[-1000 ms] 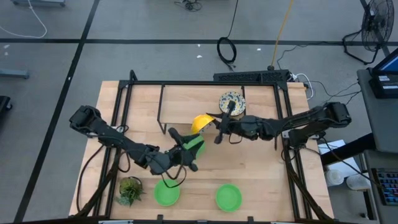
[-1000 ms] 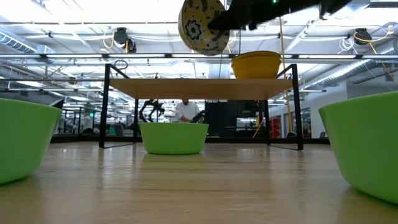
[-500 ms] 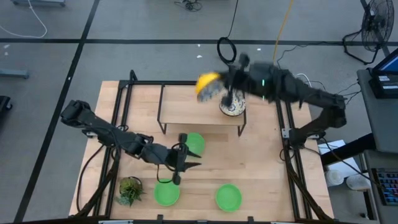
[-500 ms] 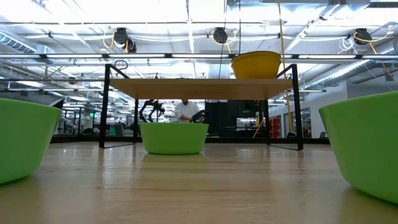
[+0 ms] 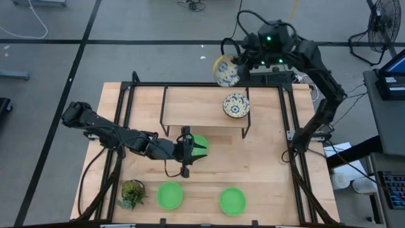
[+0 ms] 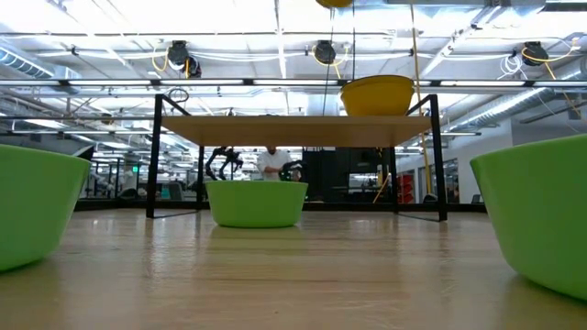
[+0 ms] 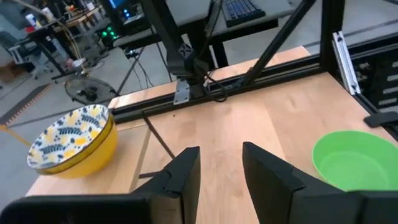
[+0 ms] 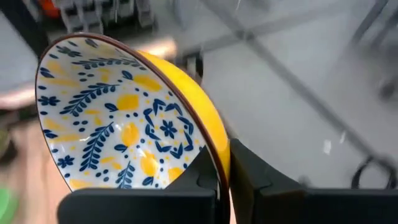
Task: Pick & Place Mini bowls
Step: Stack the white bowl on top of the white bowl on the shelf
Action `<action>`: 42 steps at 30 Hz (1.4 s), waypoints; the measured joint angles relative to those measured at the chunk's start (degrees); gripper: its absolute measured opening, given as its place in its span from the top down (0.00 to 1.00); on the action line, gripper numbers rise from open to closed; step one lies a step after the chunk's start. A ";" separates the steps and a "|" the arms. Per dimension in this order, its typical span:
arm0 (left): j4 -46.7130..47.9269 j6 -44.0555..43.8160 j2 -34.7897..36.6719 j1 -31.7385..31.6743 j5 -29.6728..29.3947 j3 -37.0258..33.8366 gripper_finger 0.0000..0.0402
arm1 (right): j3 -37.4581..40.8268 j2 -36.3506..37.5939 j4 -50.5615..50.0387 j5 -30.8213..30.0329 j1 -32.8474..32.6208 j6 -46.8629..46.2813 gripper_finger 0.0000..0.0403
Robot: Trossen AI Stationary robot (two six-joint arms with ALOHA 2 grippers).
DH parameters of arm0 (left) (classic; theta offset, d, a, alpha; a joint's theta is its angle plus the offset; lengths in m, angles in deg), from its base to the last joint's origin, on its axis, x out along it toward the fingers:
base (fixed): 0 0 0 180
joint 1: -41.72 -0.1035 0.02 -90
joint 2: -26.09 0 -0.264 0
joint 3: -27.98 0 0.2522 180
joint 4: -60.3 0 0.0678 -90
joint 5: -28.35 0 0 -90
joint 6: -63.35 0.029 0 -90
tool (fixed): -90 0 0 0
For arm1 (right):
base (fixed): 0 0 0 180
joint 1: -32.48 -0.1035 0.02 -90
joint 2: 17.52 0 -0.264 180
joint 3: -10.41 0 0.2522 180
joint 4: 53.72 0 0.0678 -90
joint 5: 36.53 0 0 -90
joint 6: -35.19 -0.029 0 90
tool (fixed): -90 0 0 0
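Since a second ago my right pincer (image 8: 224, 163), clamped on the floral bowl's (image 5: 225, 69) rim, swung beyond the worktop (image 5: 266, 164); tilted, it could slip.

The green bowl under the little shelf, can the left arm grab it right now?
Probably yes. The left gripper is high above that green bowl, fingers open and empty, and nothing lies between them. The shelf stands just behind the bowl, not over it.

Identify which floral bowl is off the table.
The floral bowl clamped at its rim by the right gripper, tilted beyond the table's far edge; the other floral bowl sits on the shelf.
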 joint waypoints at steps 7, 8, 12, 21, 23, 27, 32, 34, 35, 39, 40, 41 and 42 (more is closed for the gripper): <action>0.63 -0.49 0.00 -0.21 0.04 0.00 0.68 | 2.28 -3.31 -9.57 1.67 3.28 1.77 0.98; 0.97 -0.49 0.00 -0.21 0.04 0.00 0.68 | 3.03 -3.54 -9.32 1.68 3.49 1.78 0.98; 1.22 -0.49 0.00 -0.21 0.04 0.00 0.68 | 5.29 -4.15 -10.65 1.98 4.34 2.53 0.98; 1.28 -0.21 0.00 -0.21 0.05 0.00 0.67 | 7.19 -3.96 -10.78 6.30 6.16 3.65 0.98; 1.42 -0.16 0.00 -0.21 0.04 0.00 0.67 | 7.19 -3.61 -11.45 6.74 6.17 3.91 0.98; 2.08 0.32 0.16 -0.21 -0.01 0.00 0.67 | 7.19 -2.54 -15.31 13.93 6.21 7.48 0.98; 7.40 -0.36 4.74 0.18 -1.57 0.09 0.65 | 7.19 -0.53 -18.77 21.73 6.15 12.72 0.98; 12.60 -2.80 6.86 0.82 -1.44 -0.02 0.65 | 7.19 0.45 -18.58 25.15 6.17 13.44 0.98; 14.19 -4.33 7.63 1.13 -1.44 -0.02 0.64 | 7.19 1.01 -18.58 26.43 6.17 13.59 0.98; 20.88 -7.58 10.46 2.33 -1.41 0.00 0.64 | 7.15 2.73 -18.65 28.83 6.15 13.72 0.98; 21.97 -7.66 10.89 2.43 -1.43 0.00 0.64 | 7.15 3.10 -18.61 28.63 6.15 13.73 0.98; 22.88 -7.91 11.17 2.44 -1.44 0.00 0.64 | 7.15 3.47 -18.38 28.59 6.15 13.74 0.98; 23.43 -8.21 11.34 2.48 -1.44 0.00 0.65 | 7.15 3.92 -17.62 28.49 6.15 13.72 0.98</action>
